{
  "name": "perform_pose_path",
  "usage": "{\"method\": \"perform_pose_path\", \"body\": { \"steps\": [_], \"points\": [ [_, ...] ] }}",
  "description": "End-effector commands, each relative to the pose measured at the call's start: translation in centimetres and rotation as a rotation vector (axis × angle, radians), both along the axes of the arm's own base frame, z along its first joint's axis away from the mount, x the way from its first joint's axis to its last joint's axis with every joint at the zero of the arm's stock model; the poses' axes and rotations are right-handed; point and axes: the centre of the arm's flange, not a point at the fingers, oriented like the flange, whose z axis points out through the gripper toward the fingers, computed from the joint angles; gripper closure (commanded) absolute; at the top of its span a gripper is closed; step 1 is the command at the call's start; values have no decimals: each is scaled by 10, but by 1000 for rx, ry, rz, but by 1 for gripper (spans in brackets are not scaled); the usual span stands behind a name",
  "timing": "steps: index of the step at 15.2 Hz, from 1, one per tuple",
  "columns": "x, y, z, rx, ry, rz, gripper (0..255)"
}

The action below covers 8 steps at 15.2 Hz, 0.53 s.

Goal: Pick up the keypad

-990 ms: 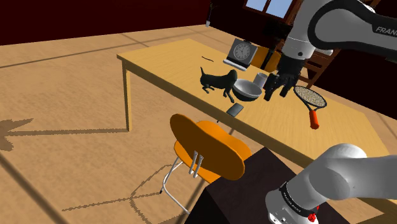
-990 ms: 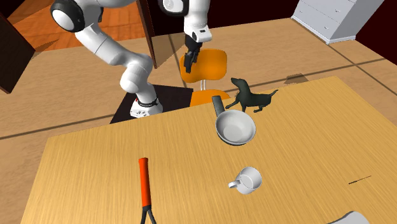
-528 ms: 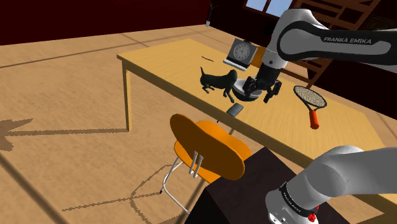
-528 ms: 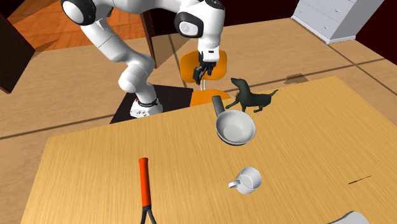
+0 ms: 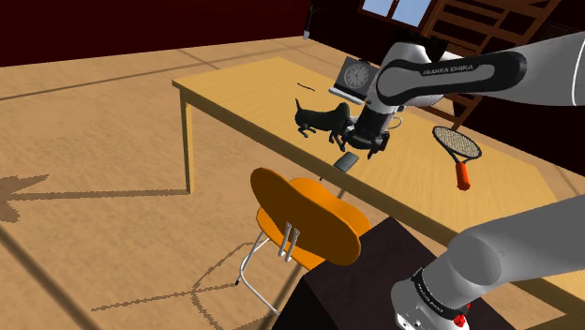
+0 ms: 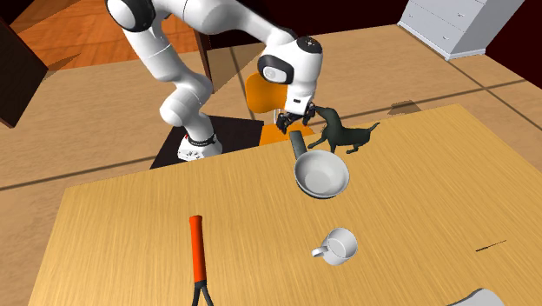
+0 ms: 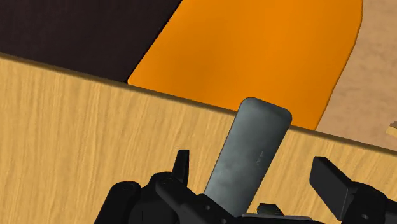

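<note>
The gripper (image 5: 362, 143) hangs low over the table (image 5: 246, 86), close to the edge that faces the orange chair (image 5: 309, 216). Its fingers (image 7: 182, 167) stand wide apart and clasp nothing. The keypad (image 7: 251, 153), a flat dark grey slab with rounded corners, lies flat on the wood between the two fingers and touches neither. Its far end reaches the table's edge, with the chair seat (image 7: 254, 51) showing beyond it. In the shoulder view the keypad (image 5: 347, 161) sits at the table's near edge, just below the gripper. In the second exterior view the gripper (image 6: 291, 122) is just above the keypad (image 6: 298, 142), which lies right beside a grey bowl (image 6: 321, 174). A black dog figure (image 6: 343, 132) stands near the bowl. Further along the table are a white mug (image 6: 339, 246) and a racket (image 5: 457, 145) with an orange handle.
</note>
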Motion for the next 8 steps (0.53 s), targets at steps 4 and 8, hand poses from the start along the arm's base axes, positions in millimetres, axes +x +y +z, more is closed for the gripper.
{"method": "perform_pose_path", "body": {
  "steps": [4,8],
  "points": [
    [21,-27,-37,12,-20,-186,0],
    [21,-27,-58,12,-20,-186,0]
  ]
}}
